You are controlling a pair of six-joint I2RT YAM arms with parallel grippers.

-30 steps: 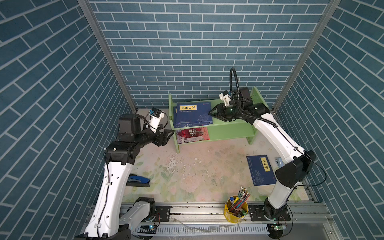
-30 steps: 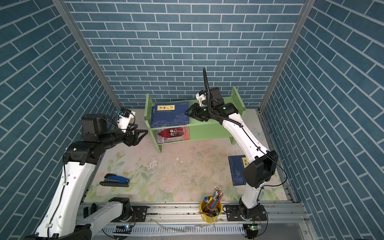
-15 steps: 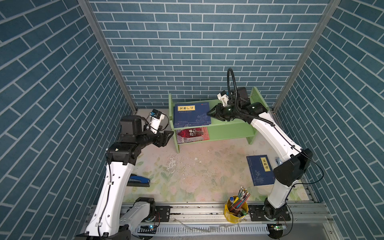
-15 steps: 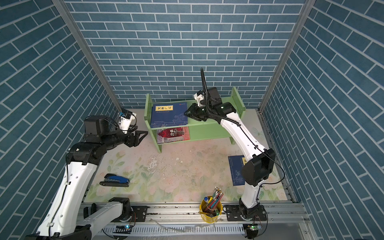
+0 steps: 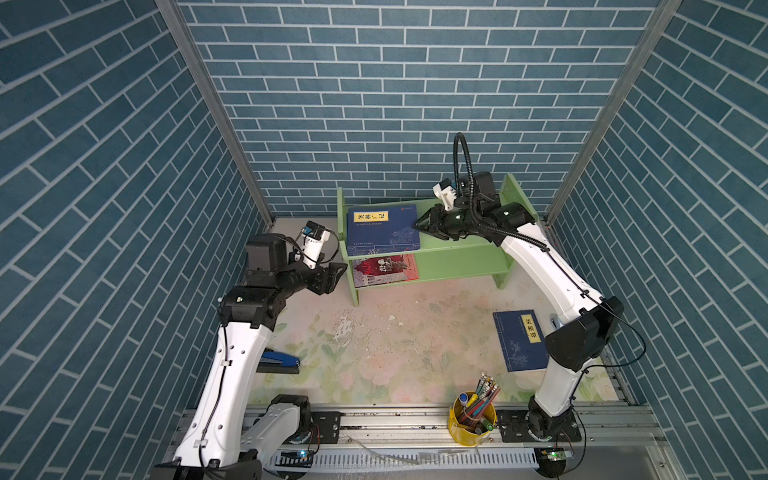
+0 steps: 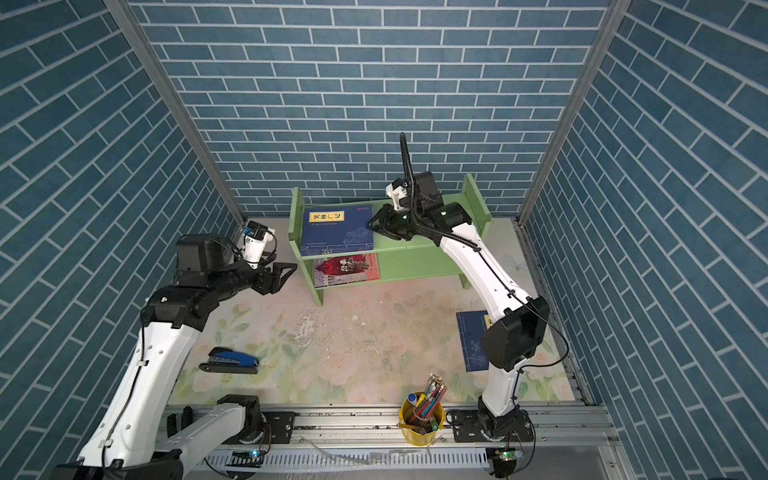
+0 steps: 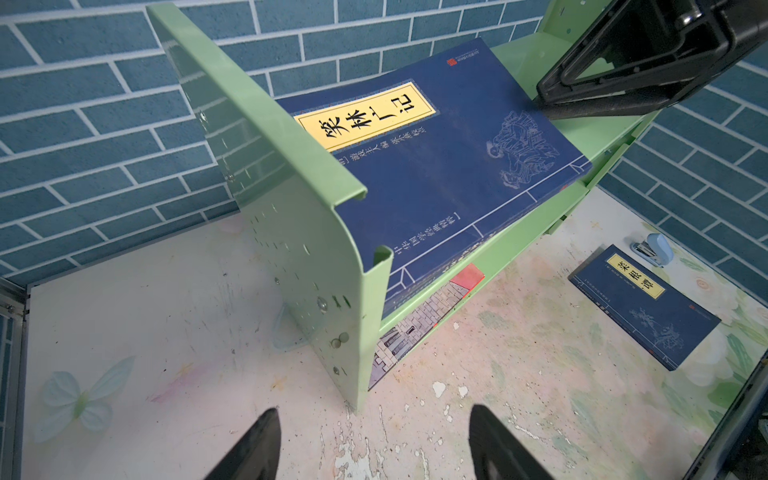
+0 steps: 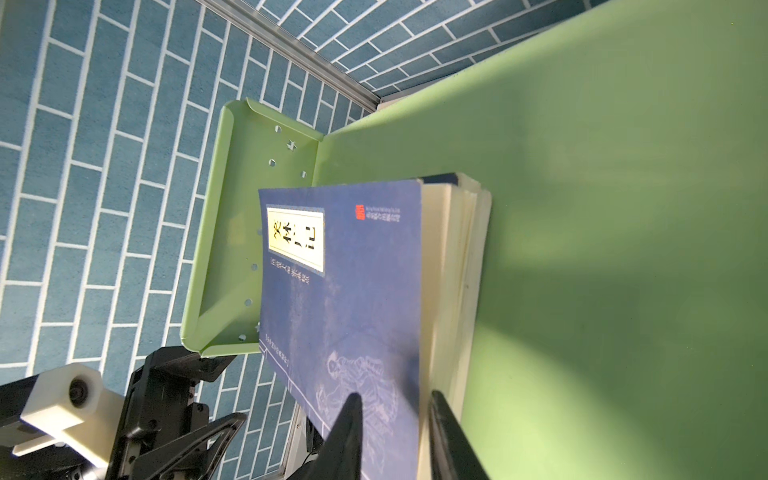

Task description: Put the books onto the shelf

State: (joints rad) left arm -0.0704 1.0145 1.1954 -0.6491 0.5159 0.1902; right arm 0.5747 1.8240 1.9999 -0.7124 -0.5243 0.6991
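Right wrist view: right hand [image 8: 394,395] straddles the edge of the stacked books [image 8: 340,299] on the shelf [image 8: 602,208], upper tier, fingers [image 8: 351,424] slightly apart; grip unclear. One book [image 5: 517,343] lies on the tabletop [image 5: 395,332], nearest the right arm [image 5: 552,274].

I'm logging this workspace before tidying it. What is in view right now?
shelf: one, light green, at the back
stack: three books it seems, navy, upper tier
red book: one, lower tier
loose book: one, navy, mat, right side
stapler: one, dark blue, mat, left side
small stapler: one, light blue, beside the loose book
cup: one, yellow, holding pens, front
left hand: one, black, open and empty, outside the shelf's left panel
right hand: one, black, at the stack's right edge
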